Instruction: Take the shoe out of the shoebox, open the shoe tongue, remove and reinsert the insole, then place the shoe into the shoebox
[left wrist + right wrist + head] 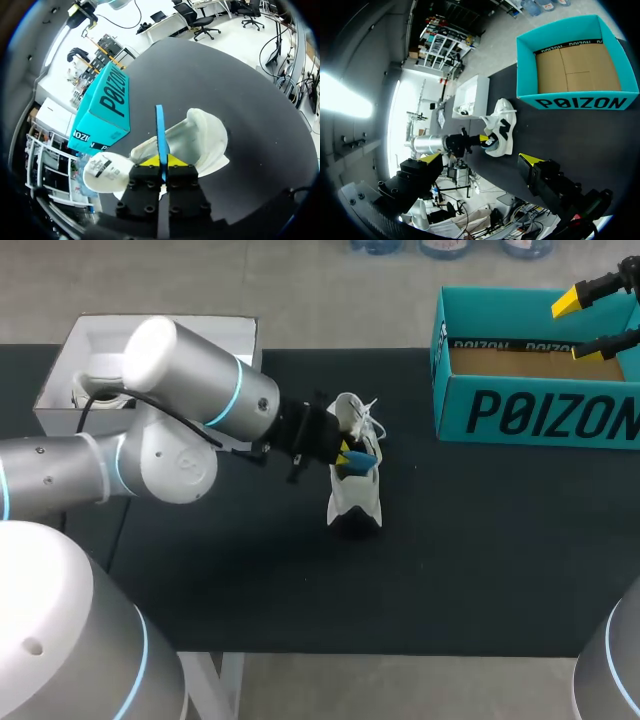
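Observation:
A white shoe [355,495] lies on the black table, mid-table. My left gripper [345,452] is at the shoe's opening, shut on a blue insole [364,458]. In the left wrist view the insole [160,131] stands edge-on between the yellow tips [161,161], over the open shoe [202,142]; the tongue [105,171] is folded out beside the fingers. The teal shoebox [540,415] stands at the back right, holding only its cardboard floor. My right gripper [577,327] hangs open above the box. The right wrist view shows the shoe [501,127] and the box [580,102] ahead of it.
A white open box [60,380] stands at the back left behind my left arm [190,390]. Black tabletop [480,560] stretches in front of the shoe and the teal box.

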`<action>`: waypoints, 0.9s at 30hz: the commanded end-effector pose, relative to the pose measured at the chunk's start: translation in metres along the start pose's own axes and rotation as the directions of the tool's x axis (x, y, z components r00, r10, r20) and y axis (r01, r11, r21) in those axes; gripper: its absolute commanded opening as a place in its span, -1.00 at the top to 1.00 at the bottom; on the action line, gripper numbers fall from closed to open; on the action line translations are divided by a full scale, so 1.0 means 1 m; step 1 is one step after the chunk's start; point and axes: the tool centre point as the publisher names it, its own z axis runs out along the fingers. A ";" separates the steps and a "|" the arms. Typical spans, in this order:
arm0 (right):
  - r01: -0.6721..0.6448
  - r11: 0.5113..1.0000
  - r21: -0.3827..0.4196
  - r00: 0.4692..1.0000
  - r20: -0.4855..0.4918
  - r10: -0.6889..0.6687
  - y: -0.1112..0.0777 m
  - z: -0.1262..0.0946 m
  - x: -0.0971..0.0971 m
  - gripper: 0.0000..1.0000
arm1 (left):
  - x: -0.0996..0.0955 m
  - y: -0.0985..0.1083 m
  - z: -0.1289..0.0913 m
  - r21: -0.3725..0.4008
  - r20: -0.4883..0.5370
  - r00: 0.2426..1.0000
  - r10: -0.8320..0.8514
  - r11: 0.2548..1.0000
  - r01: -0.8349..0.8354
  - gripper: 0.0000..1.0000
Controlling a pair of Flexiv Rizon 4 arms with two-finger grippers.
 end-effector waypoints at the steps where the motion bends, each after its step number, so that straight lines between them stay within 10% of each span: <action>1: -0.001 1.000 -0.001 1.000 0.002 0.001 -0.001 0.000 0.000 -1.00 | -0.001 0.007 0.010 -0.017 0.006 1.000 -0.001 1.000 0.001 1.00; 14: -0.001 1.000 -0.001 1.000 0.002 0.001 -0.001 0.000 0.000 -1.00 | 0.009 0.000 0.008 0.008 -0.054 0.998 -0.029 1.000 0.029 1.00; 18: -0.001 1.000 -0.001 1.000 0.002 0.001 -0.001 0.000 0.000 -1.00 | 0.006 -0.012 -0.006 0.017 -0.032 0.999 -0.014 1.000 0.015 0.07; 20: -0.001 1.000 -0.001 1.000 0.002 0.001 -0.001 0.000 0.000 -1.00 | 0.007 -0.017 -0.010 0.026 -0.029 1.000 -0.002 1.000 0.003 0.02; 23: -0.001 1.000 -0.001 1.000 0.002 0.001 -0.001 0.000 0.000 -1.00 | 0.010 -0.024 -0.011 0.046 -0.038 0.999 0.008 0.999 -0.006 0.18; 26: -0.001 1.000 -0.001 1.000 0.002 0.001 -0.001 0.000 0.000 -1.00 | 0.012 -0.025 -0.007 0.062 -0.049 0.999 0.010 0.998 -0.007 1.00; 27: -0.001 1.000 -0.001 1.000 0.002 0.001 -0.001 0.000 0.000 -1.00 | 0.013 -0.024 -0.005 0.071 -0.060 0.998 0.006 0.997 -0.002 1.00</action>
